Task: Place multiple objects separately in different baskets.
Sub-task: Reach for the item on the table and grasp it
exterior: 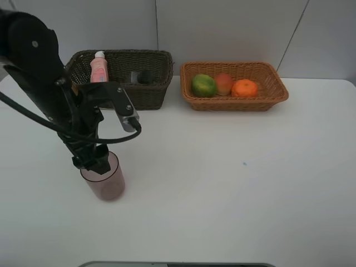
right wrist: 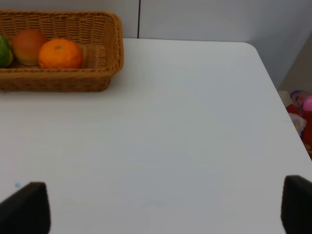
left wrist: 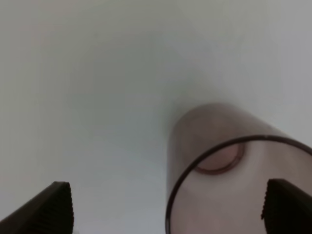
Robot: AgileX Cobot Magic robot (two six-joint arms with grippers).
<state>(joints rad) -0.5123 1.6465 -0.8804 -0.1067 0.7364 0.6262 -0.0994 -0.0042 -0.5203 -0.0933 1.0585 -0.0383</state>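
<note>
A translucent mauve cup [exterior: 103, 181] stands upright on the white table at the front left. My left gripper [exterior: 95, 161] hangs open right over its rim; in the left wrist view the cup [left wrist: 229, 161] sits between the spread fingertips [left wrist: 54, 207], nearer one of them, and nothing is gripped. The dark brown basket [exterior: 147, 97] holds a pink white-capped bottle [exterior: 99, 68] and a small black-and-grey object [exterior: 144, 77]. The light tan basket [exterior: 239, 104] holds a green fruit [exterior: 203, 85], a red-orange fruit [exterior: 223, 83] and an orange [exterior: 245, 88]. My right gripper [right wrist: 161, 207] is open over bare table, with the tan basket [right wrist: 58, 80] and the orange [right wrist: 59, 53] ahead of it.
Both baskets stand side by side along the back wall. The table's right edge [right wrist: 280, 92] shows in the right wrist view, with colourful clutter [right wrist: 302, 109] on the floor beyond it. A small dark speck [exterior: 244, 163] marks the tabletop.
</note>
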